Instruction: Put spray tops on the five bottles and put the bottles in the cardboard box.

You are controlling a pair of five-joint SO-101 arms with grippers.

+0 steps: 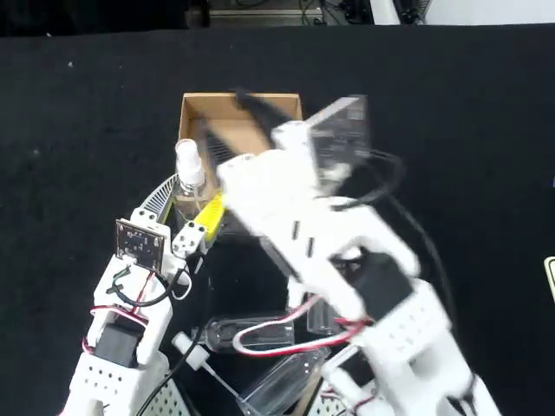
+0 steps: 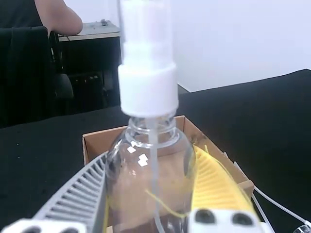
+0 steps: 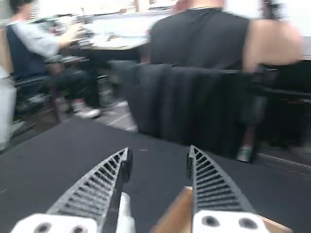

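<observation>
Looking down from the high view, a brown open cardboard box (image 1: 195, 106) sits on the black bench (image 1: 87, 104) at 12 o'clock from centre. The left arm rises from 7 o'clock. Its left pincer (image 1: 195, 192), one finger grey and one yellow, pinches a clear plastic bottle (image 1: 191, 186) standing upright at the box's 8 o'clock corner. A white spray top (image 1: 187, 156) sits on the bottle's neck. Whether the bottle's base touches the box floor cannot be told. The right arm comes from 5 o'clock and lies across the box, its right pincer (image 1: 224, 113) part open above the box's inside with nothing between the dark fingers. At 6 o'clock, between the two arm bases, three more clear bottles (image 1: 247, 334) lie on their sides on the bench. A loose spray head (image 1: 192, 355) with a thin tube lies just beside them at their 8 o'clock.

From the left wrist view, the left pincer (image 2: 150, 165) grips the bottle (image 2: 146, 179) by its body, grey finger on one side and yellow on the other. The spray top (image 2: 148, 82) is seated on the neck and its tube runs down inside. The box (image 2: 92, 141) stands just behind the bottle.

From the right wrist view, the right pincer (image 3: 159, 155) is part open and holds nothing. The bench (image 3: 58, 150) lies beyond it, and an edge of the box (image 3: 172, 213) shows between the finger bases.
</observation>
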